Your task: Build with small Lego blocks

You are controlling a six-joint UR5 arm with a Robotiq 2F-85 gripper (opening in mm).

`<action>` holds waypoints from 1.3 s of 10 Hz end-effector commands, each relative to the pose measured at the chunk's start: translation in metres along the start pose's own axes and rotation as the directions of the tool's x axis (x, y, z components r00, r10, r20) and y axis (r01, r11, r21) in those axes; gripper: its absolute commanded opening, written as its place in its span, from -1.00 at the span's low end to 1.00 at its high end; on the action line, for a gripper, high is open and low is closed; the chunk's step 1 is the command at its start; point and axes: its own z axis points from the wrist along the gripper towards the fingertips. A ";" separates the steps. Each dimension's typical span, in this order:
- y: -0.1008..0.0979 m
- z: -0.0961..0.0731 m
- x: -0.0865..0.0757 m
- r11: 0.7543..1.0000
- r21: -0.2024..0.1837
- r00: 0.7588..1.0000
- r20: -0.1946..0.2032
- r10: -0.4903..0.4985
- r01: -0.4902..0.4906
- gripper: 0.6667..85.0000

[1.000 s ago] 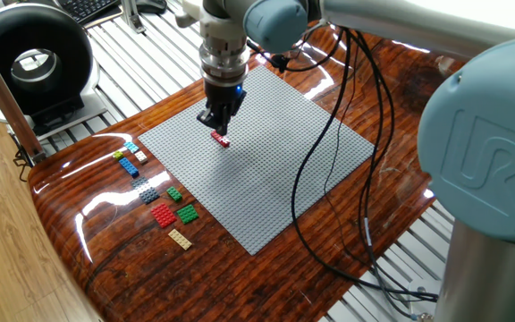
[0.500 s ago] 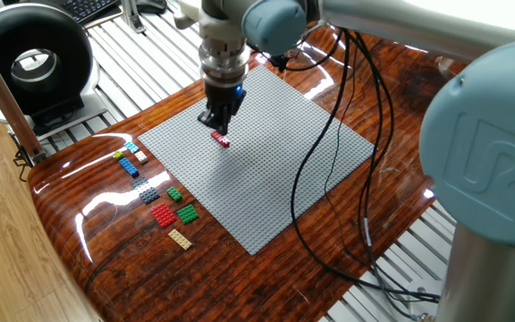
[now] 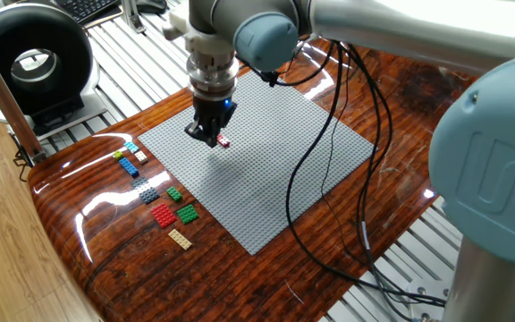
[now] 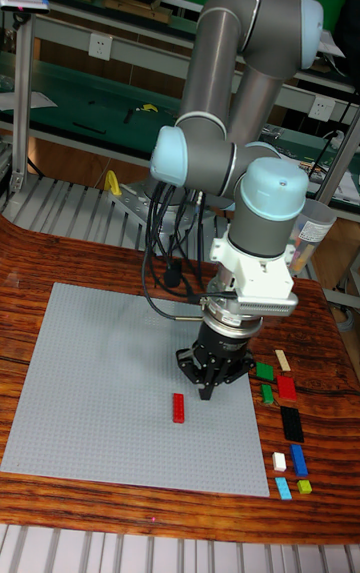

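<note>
Gripper (image 4: 207, 392) hangs beside oblong studded red brick (image 4: 179, 408) on flat grey baseplate (image 4: 90, 403).

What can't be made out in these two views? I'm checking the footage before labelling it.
- Black two-finger gripper: whether its jaws are open or shut; too dark and small in the fixed view, though the tall view shows them shut.
- Long red Lego brick on the grey studded baseplate: partly hidden behind the gripper in the fixed view.
- Loose small Lego blocks beside the baseplate: stud counts too small to read.
</note>
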 end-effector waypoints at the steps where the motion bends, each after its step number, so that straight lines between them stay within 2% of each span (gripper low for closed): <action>1: 0.008 0.000 0.001 0.999 -0.016 1.000 -0.001 -0.031 0.031 -0.98; 2: 0.014 0.000 0.000 0.999 -0.040 1.000 0.003 -0.010 0.010 -0.98; 3: 0.025 0.001 -0.001 0.999 -0.046 1.000 0.008 0.017 -0.016 -0.98; 4: 0.045 0.005 -0.003 0.997 -0.057 0.999 0.016 0.052 -0.051 -0.98; 6: 0.066 0.014 -0.015 0.993 -0.080 0.995 0.042 0.095 -0.091 -0.98; 7: 0.064 0.013 -0.014 0.993 -0.070 0.994 0.034 0.101 -0.098 -0.98; 8: 0.057 0.014 -0.007 0.996 -0.038 0.997 0.011 0.078 -0.077 -0.98; 9: 0.058 0.014 0.000 0.997 -0.041 0.998 -0.015 0.062 -0.062 -0.98; 11: 0.055 0.014 0.005 0.999 -0.029 0.999 -0.032 0.021 -0.022 -0.98; 13: 0.051 0.014 0.005 1.000 -0.015 0.999 -0.033 0.012 -0.012 -0.98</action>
